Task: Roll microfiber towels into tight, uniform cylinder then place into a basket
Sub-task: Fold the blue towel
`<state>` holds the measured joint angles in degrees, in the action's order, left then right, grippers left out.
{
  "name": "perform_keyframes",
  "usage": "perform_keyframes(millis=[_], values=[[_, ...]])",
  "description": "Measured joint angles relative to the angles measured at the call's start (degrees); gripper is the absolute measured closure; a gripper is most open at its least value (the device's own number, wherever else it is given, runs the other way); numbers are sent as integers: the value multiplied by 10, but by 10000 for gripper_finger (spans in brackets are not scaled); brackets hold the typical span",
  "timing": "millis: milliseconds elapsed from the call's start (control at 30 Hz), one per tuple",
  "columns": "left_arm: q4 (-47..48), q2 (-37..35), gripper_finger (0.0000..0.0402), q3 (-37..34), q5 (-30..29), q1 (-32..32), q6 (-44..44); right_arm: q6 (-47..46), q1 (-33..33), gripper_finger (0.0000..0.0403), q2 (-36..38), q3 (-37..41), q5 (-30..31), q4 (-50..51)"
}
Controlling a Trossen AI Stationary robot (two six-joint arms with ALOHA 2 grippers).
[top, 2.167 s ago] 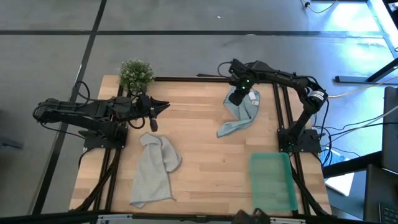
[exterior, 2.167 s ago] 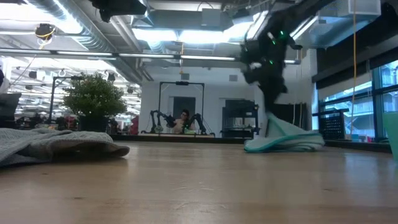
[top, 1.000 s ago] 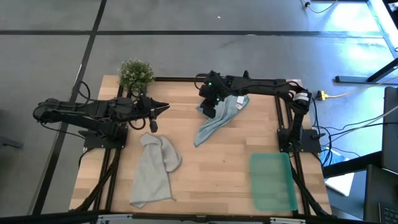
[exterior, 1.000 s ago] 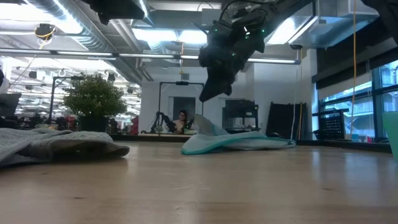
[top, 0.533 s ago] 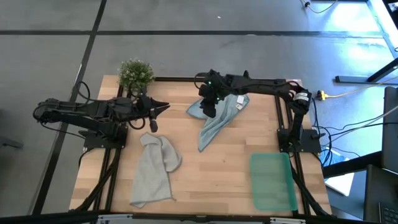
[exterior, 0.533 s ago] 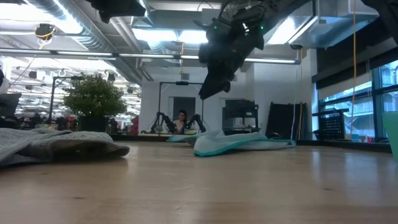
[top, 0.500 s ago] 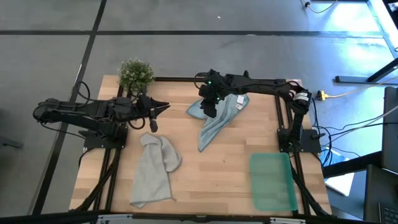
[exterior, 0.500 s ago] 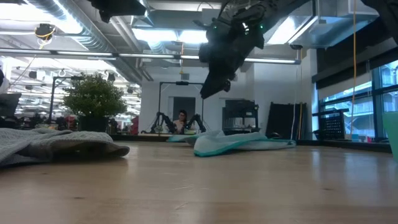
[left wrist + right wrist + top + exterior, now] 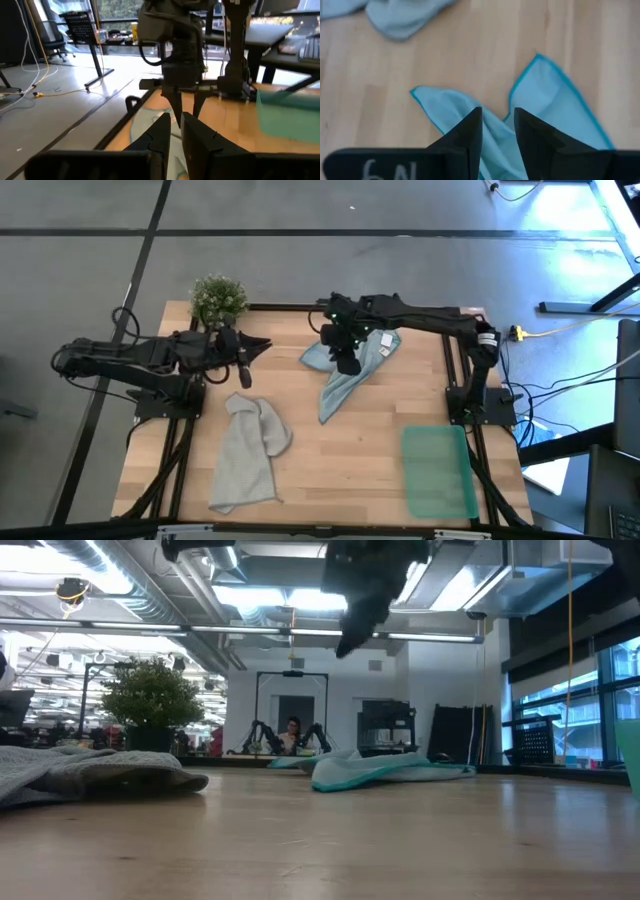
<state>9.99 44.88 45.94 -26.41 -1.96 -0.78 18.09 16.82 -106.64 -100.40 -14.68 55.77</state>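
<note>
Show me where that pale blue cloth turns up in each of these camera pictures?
High view: pale blue towel lies mid-table, below the right gripper.
Low view: a low heap on the tabletop, right of centre.
Left wrist view: a sliver beyond the fingers.
Right wrist view: spread under the fingers.
Shared landmark: the grey towel.

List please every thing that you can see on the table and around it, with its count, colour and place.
blue towel: 1, pale blue, crumpled at the table's far middle
grey towel: 1, light grey, crumpled, near left
basket: 1, translucent green, near right corner
plant: 1, green, far left corner
table: 1, light wood
left end effector: 1, dark, far left, beyond the grey towel
right end effector: 1, dark, fingers parted, empty, above the blue towel
</note>
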Motion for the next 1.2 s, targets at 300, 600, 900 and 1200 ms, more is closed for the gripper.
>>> perform_keyframes(millis=[300, 600, 900, 1200], values=[[161, 81, 360, 123, -1, 38, -27, -28, -26, 289, 102, 5, 1, -12], [253, 209, 360, 143, 95, 125, -181, -109, -93, 289, 159, 62, 22, -18], [255, 316, 377, 143, 187, 199, -215, -160, -144, 289, 210, 63, 104, -7], [254, 375, 364, 143, 194, 221, -246, -177, -145, 289, 258, 63, 137, 1]])
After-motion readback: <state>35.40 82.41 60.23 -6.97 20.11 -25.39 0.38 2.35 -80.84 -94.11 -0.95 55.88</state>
